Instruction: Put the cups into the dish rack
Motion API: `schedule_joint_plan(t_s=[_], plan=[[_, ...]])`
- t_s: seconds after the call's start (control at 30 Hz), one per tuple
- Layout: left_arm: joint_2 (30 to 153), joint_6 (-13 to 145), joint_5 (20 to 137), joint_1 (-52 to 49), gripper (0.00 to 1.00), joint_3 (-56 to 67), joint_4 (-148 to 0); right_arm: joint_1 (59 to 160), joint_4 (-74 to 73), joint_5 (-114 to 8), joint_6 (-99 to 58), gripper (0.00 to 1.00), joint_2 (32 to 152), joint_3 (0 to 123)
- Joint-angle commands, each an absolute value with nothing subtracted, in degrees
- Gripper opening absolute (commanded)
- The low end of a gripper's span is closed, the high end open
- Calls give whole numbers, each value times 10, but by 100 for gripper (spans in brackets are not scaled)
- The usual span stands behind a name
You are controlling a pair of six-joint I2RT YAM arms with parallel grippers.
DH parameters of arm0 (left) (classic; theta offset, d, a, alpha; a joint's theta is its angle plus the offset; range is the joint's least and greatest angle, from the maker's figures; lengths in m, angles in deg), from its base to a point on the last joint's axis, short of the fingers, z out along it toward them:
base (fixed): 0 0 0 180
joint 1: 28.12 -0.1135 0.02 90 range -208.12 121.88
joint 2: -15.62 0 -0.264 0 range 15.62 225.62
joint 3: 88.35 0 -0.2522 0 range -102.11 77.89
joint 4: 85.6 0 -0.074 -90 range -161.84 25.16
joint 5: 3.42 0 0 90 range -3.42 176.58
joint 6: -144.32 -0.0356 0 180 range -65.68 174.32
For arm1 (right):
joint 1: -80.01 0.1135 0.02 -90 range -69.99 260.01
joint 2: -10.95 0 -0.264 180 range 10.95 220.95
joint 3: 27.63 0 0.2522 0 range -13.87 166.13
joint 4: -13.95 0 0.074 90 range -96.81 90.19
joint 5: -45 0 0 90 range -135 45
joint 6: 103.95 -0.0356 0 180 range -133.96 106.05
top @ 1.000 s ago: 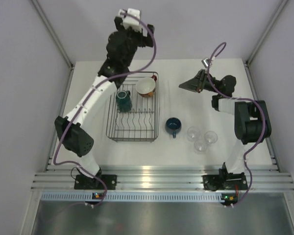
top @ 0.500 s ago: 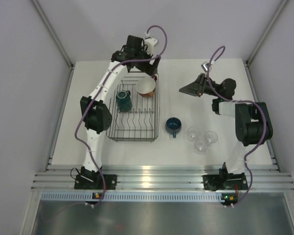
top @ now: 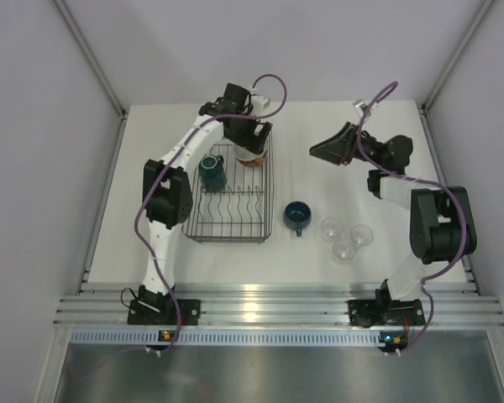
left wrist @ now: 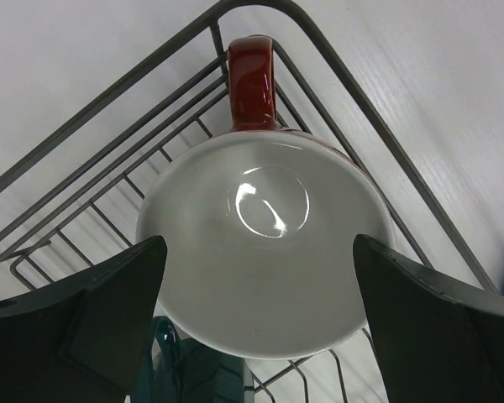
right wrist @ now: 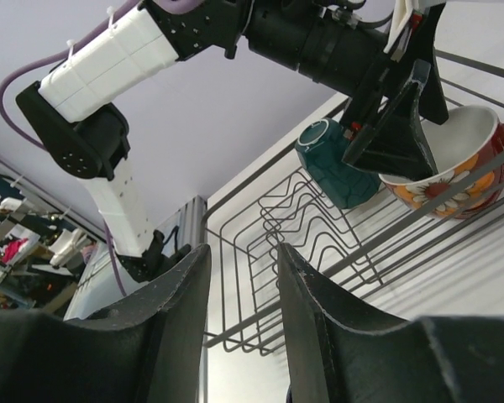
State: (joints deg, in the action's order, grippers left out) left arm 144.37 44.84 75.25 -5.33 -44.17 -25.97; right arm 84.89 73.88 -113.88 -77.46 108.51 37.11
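My left gripper is at the dish rack's far right corner, pointing down over the red cup. Jaws are wide apart, one finger on each side of the cup's rim. I can't tell whether they touch it, and nothing is clamped. The red cup sits inside the rack in that far right corner, white inside facing up at my wrist camera. Its red handle points at the corner wires. In the right wrist view it leans a bit, showing a flower pattern on the outside.

The teal mug is also inside the rack, just left of the red cup and tilted, near the rack's far left side. The row of prongs in the rack's near half holds nothing.

The small dark-blue cup is on the table just right of the rack, level with its near half, opening up. Three clear glasses stand in a tight cluster further right of the rack, past the blue cup.

My right gripper hangs above the table well right of the rack's far end, aimed at the rack. Its fingers are partly apart with a narrow gap and nothing between them.
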Motion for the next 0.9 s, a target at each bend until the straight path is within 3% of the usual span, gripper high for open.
schedule_joint_plan(t_s=[0.0, 0.37, 0.87], plan=[[1399, 453, 769, -56, 99, -423, -299, 855, 783, -1140, -758, 38, 1080, 369], [1308, 456, 783, -56, 99, -355, -372, 855, 803, -1142, -775, 39, 1108, 376], [1377, 472, 752, -104, 99, -349, -376, 856, 809, -1146, -778, 39, 1098, 370]])
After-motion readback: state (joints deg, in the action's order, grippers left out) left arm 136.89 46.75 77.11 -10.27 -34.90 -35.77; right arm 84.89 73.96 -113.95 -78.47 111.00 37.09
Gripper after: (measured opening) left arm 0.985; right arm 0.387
